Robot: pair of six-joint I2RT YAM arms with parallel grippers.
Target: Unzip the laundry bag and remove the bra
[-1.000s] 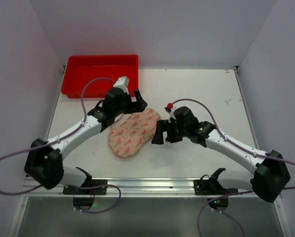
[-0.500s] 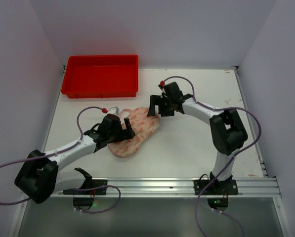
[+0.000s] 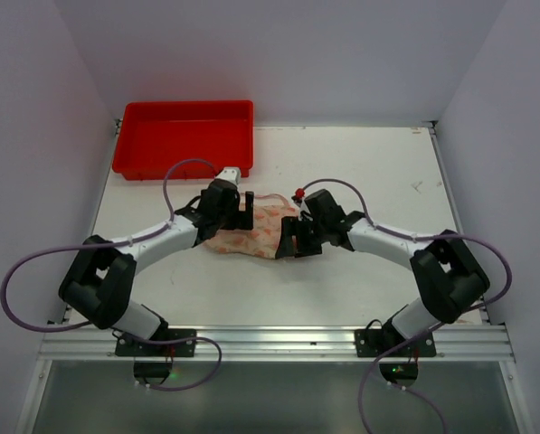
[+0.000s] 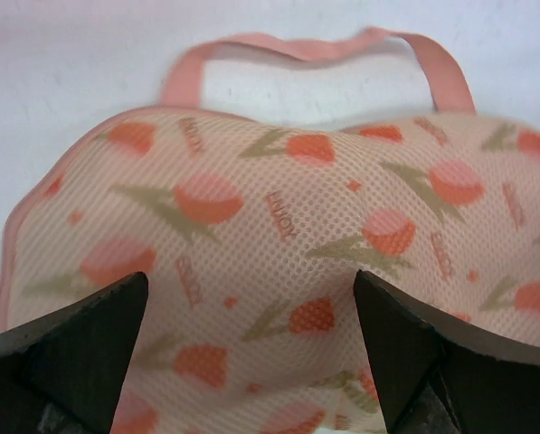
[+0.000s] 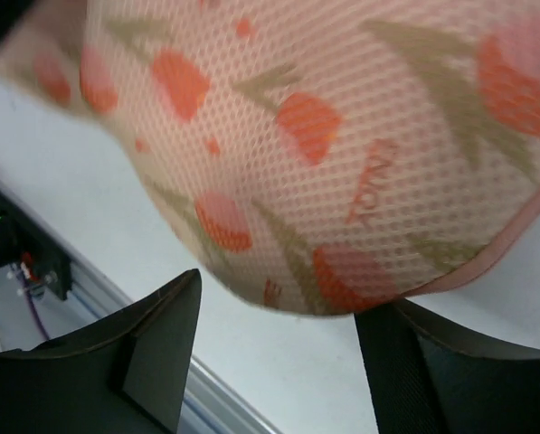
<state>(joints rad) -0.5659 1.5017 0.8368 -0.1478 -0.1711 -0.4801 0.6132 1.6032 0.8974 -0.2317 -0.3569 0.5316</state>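
Observation:
The laundry bag [image 3: 256, 237] lies across the table's middle as a flat pink mesh pouch. Its mesh [image 4: 61, 181] has an orange and green print. A pink band [image 4: 297, 45] loops out behind the bag. My left gripper [image 3: 236, 210] is at the bag's left end, open, its jaws spread wide over the mesh [image 4: 251, 289]. At the bag's right end, my right gripper [image 3: 295, 240] is open, with the bag's trimmed edge [image 5: 468, 267] hanging just past its fingertips [image 5: 279, 298]. No zipper shows.
A red plastic tray [image 3: 184, 136] stands at the back left. The metal rail [image 3: 270, 342] with the arm bases runs along the near edge. White walls close in both sides and the back.
The bag has turned to lie crosswise. My left gripper moved down to its left end. My right gripper swung down from the far side to its right end, jaws opening.

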